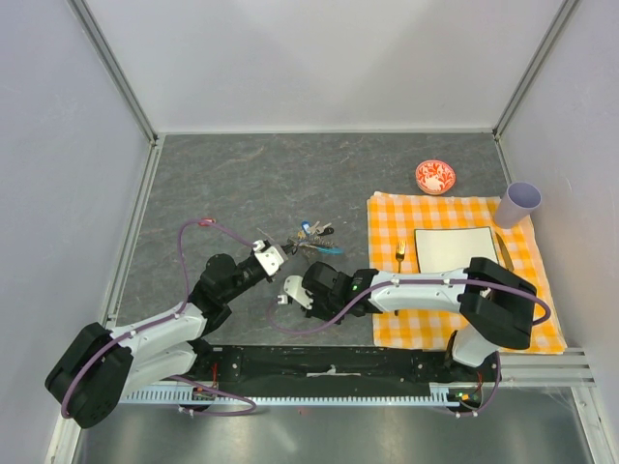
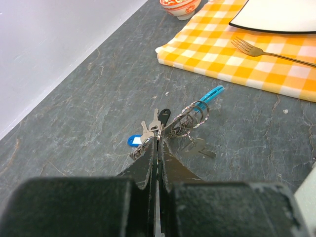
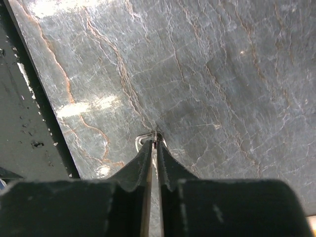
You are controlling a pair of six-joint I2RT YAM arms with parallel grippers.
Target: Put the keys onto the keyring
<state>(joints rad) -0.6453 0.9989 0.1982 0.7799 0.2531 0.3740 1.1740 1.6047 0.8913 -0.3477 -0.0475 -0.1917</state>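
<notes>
Keys (image 2: 163,117) and keyring (image 2: 195,114) are pictured bunched on the table (image 2: 89,98), the keyring pinched by the closed left gripper (image 2: 157,140). Light, slippery and stiff, keys seem best gripped by their flat heads. A metal loop (image 3: 142,140) is nipped by the nearly closed right gripper (image 3: 154,141).

The desk (image 1: 242,184) is dark grey with pale veins. At 3 o'clock, an orange-and-white checked cloth (image 1: 387,217) carries a white, black-rimmed plate (image 1: 455,248) and a gold fork (image 1: 399,256). The bowl (image 1: 435,177) is red and white, the cup (image 1: 519,204) lilac. The keys (image 2: 164,116) have blue and black heads; the keyring (image 2: 211,94) has a cyan strap. The black right end effector (image 3: 156,142) has a silver loop (image 3: 143,140) at its tips.
</notes>
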